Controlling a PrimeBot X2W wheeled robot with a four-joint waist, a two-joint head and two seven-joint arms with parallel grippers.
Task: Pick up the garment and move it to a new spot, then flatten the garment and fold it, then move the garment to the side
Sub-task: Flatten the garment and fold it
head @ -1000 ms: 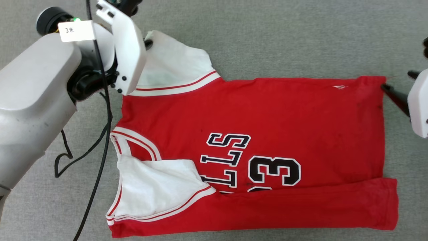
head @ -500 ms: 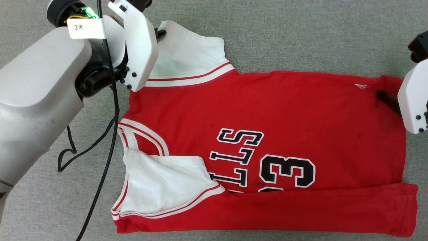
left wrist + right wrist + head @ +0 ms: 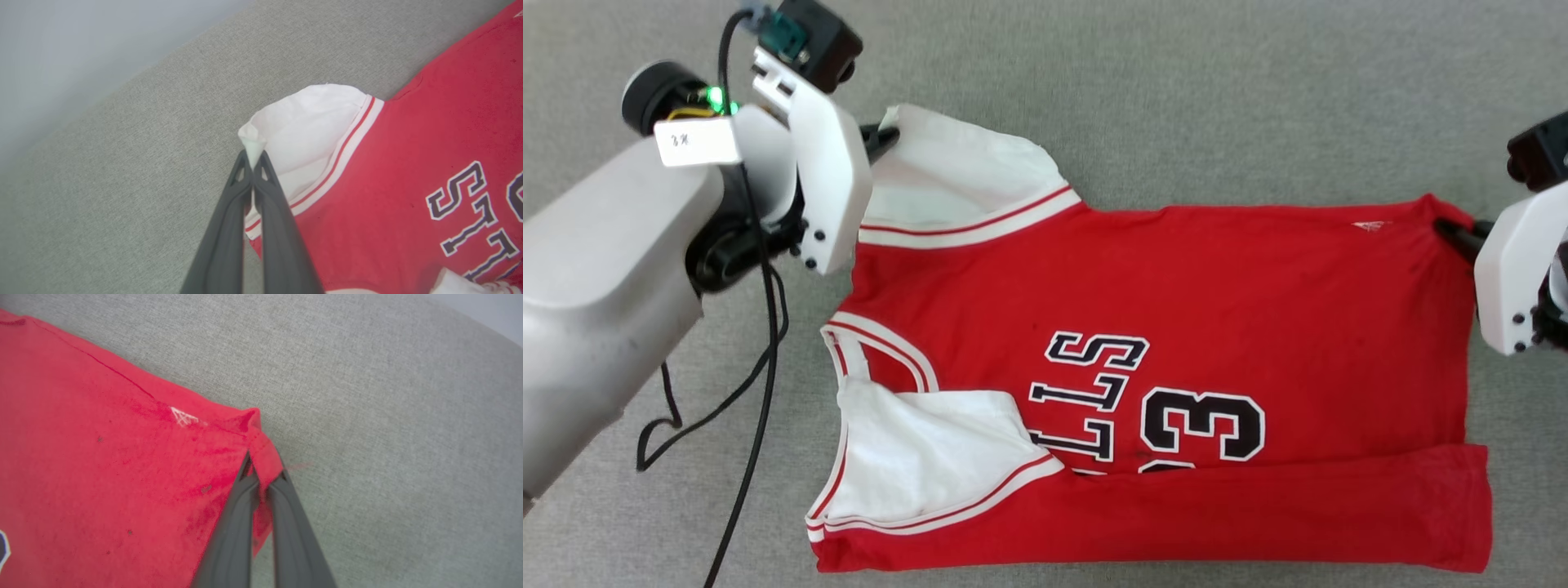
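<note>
The red garment [image 3: 1217, 302] lies spread on the grey cloth surface, chest lettering and number facing up, its near long edge folded over onto the body. My left gripper [image 3: 886, 137] is shut on the tip of the far white sleeve [image 3: 302, 122], pinched between its dark fingers [image 3: 269, 192]. My right gripper [image 3: 1450, 231] is shut on the far hem corner [image 3: 263, 451], the red cloth bunched between the fingers [image 3: 286, 506]. The near white sleeve [image 3: 931, 457] lies folded in over the body.
A black cable [image 3: 760, 367] hangs from my left arm and loops over the grey surface [image 3: 1258, 98] left of the garment. In the left wrist view the surface's edge [image 3: 135, 73] borders a pale blurred area beyond.
Both grippers have closed on the cloth: the right one reached the hem corner and now pinches it. The far edge of the garment is lifted slightly. The head camera shifted.
</note>
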